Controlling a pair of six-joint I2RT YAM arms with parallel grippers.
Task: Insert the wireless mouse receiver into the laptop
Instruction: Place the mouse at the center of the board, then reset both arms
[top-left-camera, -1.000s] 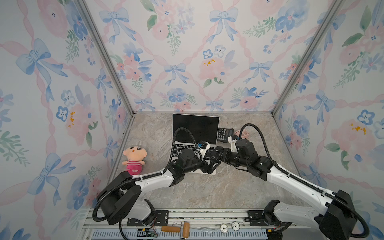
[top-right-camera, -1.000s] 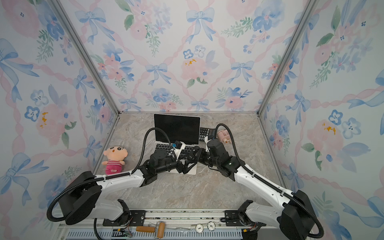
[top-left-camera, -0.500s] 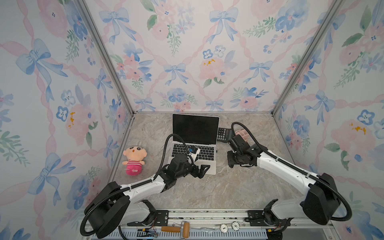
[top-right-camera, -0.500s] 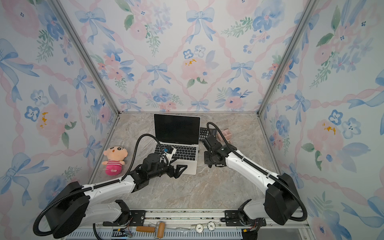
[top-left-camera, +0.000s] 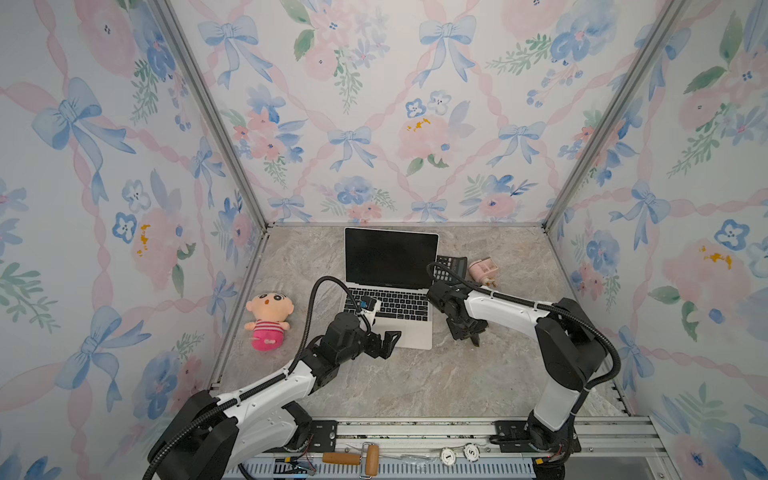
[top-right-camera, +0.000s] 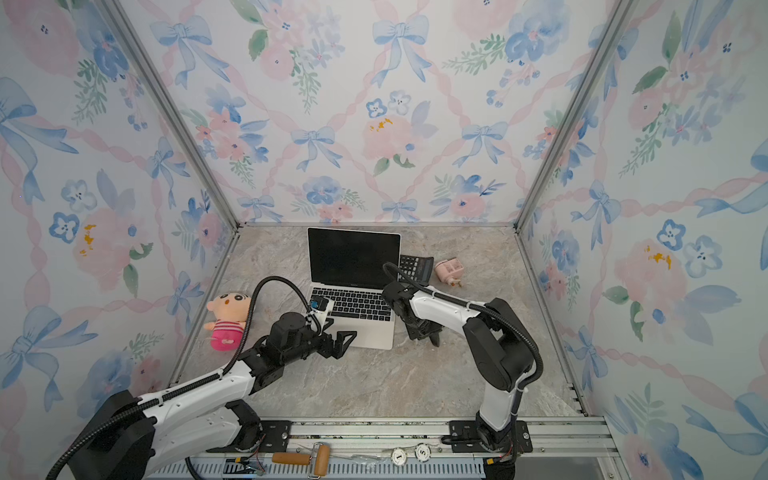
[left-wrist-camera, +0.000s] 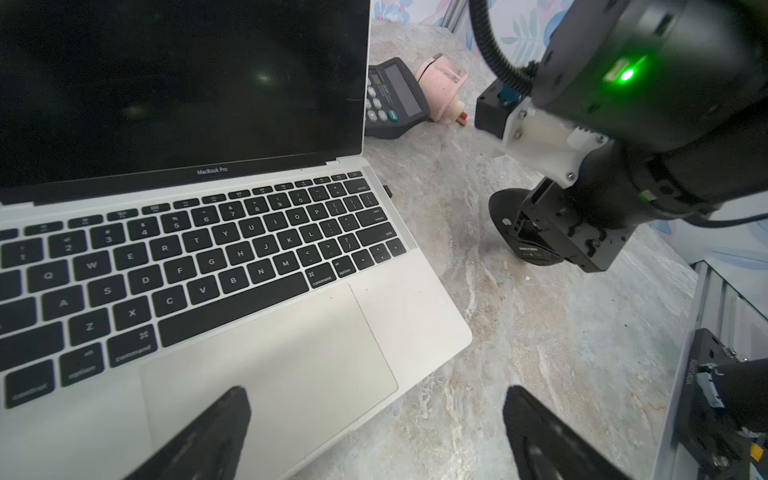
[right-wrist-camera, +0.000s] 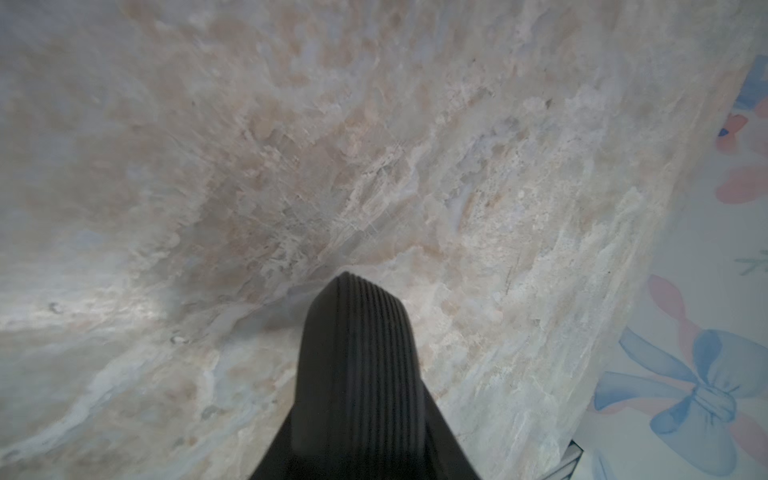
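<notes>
Though wide, left fingers (left-wrist-camera: 199, 440) seemingly empty.

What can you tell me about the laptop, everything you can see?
The laptop is slim and silvery, open, its black screen dark, with black keys and a big trackpad; "MacBook Pro" is printed under the screen. It lies flat on the marble-look table. A tiny dark stub sticks out of its side near the hinge. The open left claw hangs over its front corner.
</notes>
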